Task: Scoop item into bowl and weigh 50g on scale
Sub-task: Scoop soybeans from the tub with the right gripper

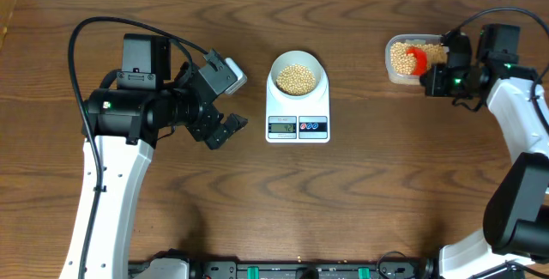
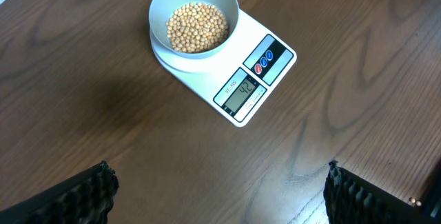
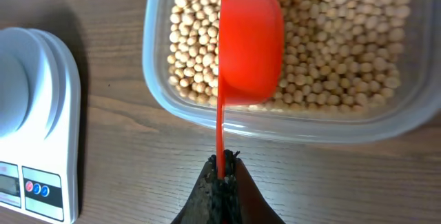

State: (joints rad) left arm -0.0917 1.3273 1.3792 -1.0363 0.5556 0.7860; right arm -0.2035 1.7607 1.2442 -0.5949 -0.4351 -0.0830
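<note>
Beans (image 2: 197, 26): small, round, hard, dry and loose. I judge them light singly and quick to roll or bounce. They cannot be pinched, so they travel by scoop only, and a fast tip would scatter them. One lot lies in the bowl (image 2: 160, 7), covering the bottom, well under the rim. The rest fills the clear tub (image 3: 158, 79) near the far right corner of the counter (image 1: 386, 210).

Bowl: stiff, smooth, probably slippery. It sits on the scale's platform. The rim is the place to hold it, but I judge that any touch would upset the reading, so I leave it alone.

Scale (image 2: 279, 65): middle of the counter, toward the far edge, front facing the near edge. The display (image 2: 241, 89) seems to read 42. I judge that short of 50 g, so a small top-up is needed. The print above the digits is too small to read. There is a red button (image 2: 259, 66) and two blue buttons (image 2: 269, 55), symbols unreadable. No brand visible.

Scoop (image 3: 251, 41): red plastic, light, with a thin stiff handle. The right gripper (image 3: 222, 176) is clamped on the handle's end. The cup hangs over the tub's beans with its outer side toward the wrist camera, so I cannot tell its load.

Left gripper (image 2: 219, 174): fingers wide apart, holding nothing, hovering left of the scale.
</note>
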